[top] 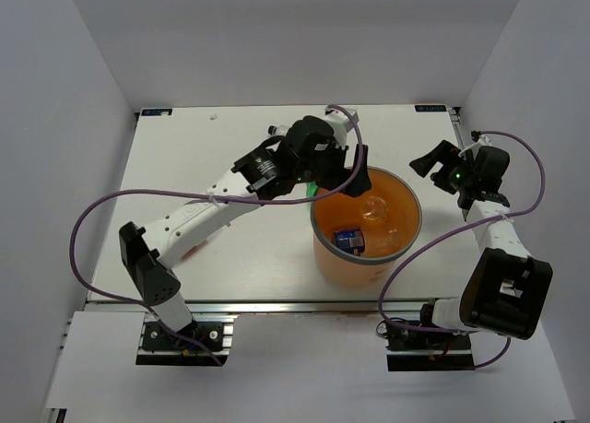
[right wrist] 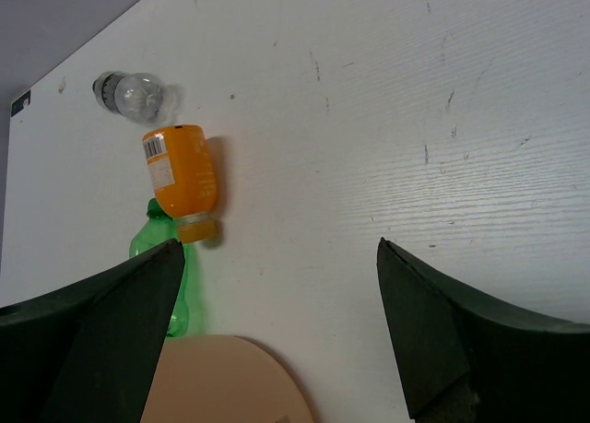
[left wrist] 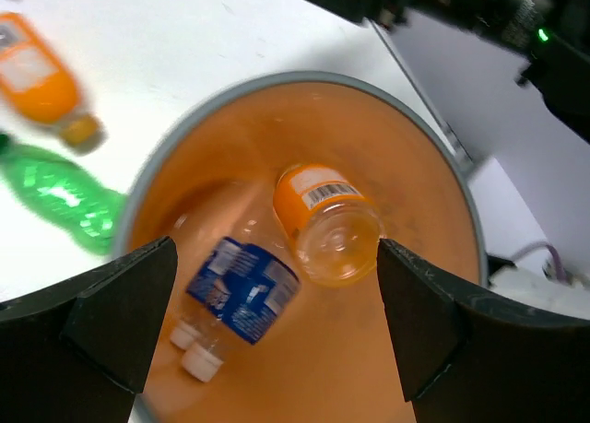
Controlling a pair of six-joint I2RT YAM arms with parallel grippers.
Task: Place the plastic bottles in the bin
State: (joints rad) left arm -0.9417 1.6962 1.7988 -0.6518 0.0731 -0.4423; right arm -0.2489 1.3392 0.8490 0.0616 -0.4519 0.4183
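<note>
Your left gripper hung over the far left rim of the large round orange plastic bin with a grey rim. Its jaws stood wide apart and held nothing.

In the left wrist view, two bottles showed inside the bin, below the gap between the jaws. An orange plastic bottle with a white barcode label sat nearer the right jaw. A clear plastic bottle with a blue label sat nearer the left jaw. Neither bottle touched the jaws.

Outside the bin, on the white table, more bottles lay on their sides. A second orange plastic bottle and a green plastic bottle lay just beside each other, near the bin's far left wall. You could not tell whether they touched. In the right wrist view, a clear plastic bottle seen end-on lay a little beyond them.

Your right gripper was to the right of the bin, apart from it. Its jaws were spread and empty over bare table. The three loose bottles lay ahead of it, towards its left jaw, well clear of the gap.
</note>
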